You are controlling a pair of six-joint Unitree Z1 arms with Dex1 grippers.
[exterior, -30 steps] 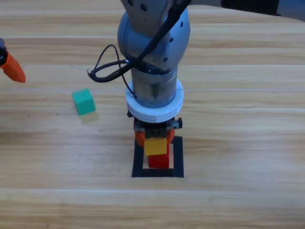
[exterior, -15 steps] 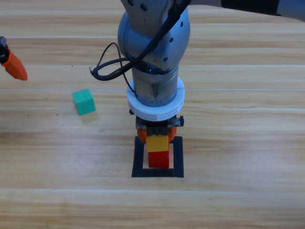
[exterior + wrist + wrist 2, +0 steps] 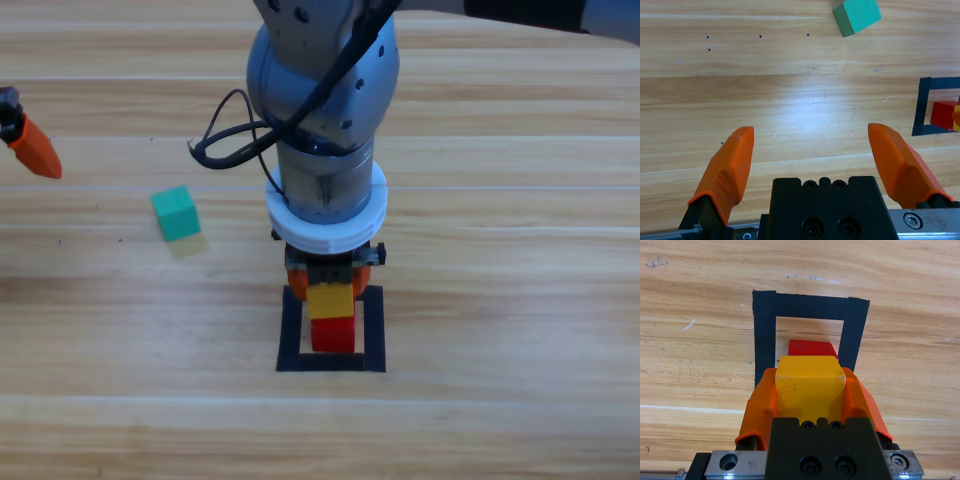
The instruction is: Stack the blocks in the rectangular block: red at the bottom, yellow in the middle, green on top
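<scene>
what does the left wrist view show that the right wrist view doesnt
Only the left wrist view shows the green cube lying on the table and the left gripper, open. Only the right wrist view shows the right gripper shut on the yellow cube. Both show the red cube inside the black tape outline.

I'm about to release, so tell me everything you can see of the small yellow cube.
The small plain yellow cube looks matte and smooth, with soft edges and no markings. It sits level, clamped between the two orange jaws of the right gripper, which press on its opposite sides. It is over the small red cube inside the black tape rectangle. Whether its underside already rests on the red cube cannot be told.
</scene>
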